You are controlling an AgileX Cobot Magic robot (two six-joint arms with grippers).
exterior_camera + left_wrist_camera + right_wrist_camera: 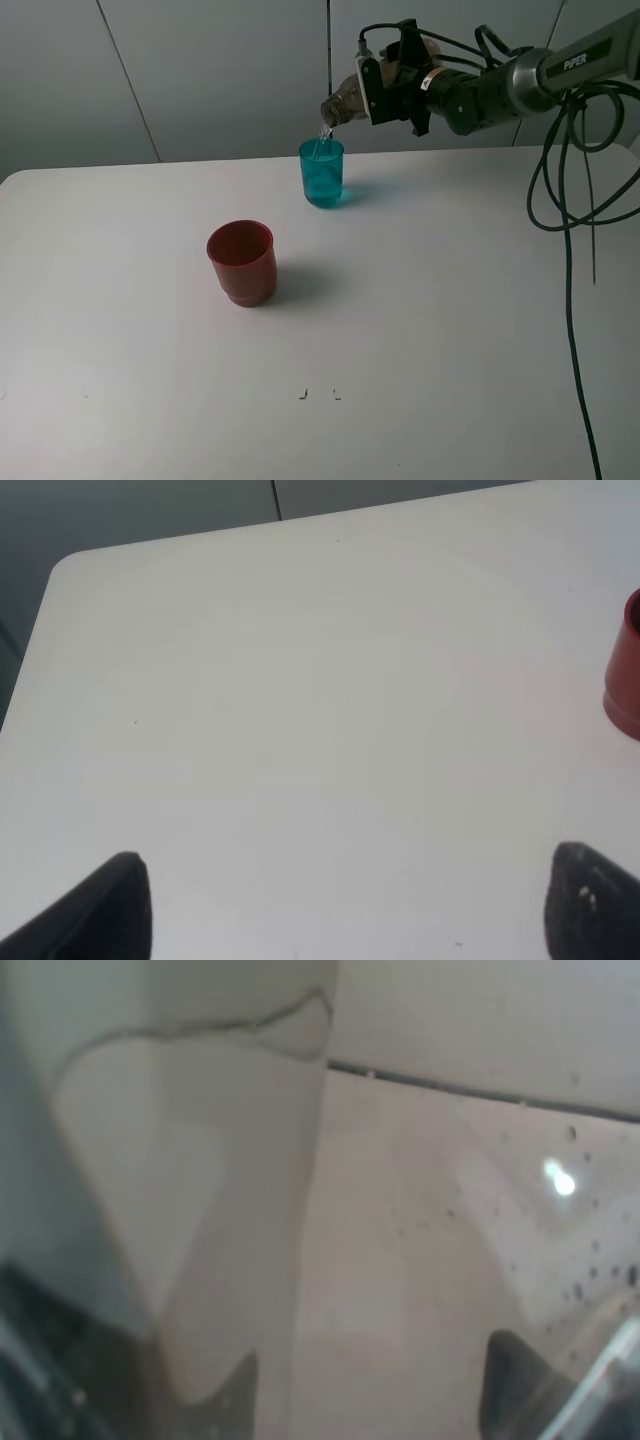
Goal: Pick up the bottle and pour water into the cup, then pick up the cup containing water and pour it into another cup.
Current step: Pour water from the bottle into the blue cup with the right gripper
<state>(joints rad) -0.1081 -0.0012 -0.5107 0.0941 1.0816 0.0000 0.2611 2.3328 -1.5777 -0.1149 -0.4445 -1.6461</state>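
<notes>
Right end effector (pixel 378 88) clamped on the bottle (pixel 343 102), tipped near level so its neck sits just over the teal cup (pixel 322 175); thin water (pixel 325 133) stream falling in, cup looks part filled. Right arm reaches in high from the right, wrist rolled for the pour. Left end effector (pixel 355 915) spread wide, holding nothing, low over the surface (pixel 450 330). Red cup (pixel 242 262) stands apart, nearer the front, waiting for the second pour.

The teal cup (pixel 321 178) looks translucent plastic, the table (pixel 450 330) matt.
</notes>
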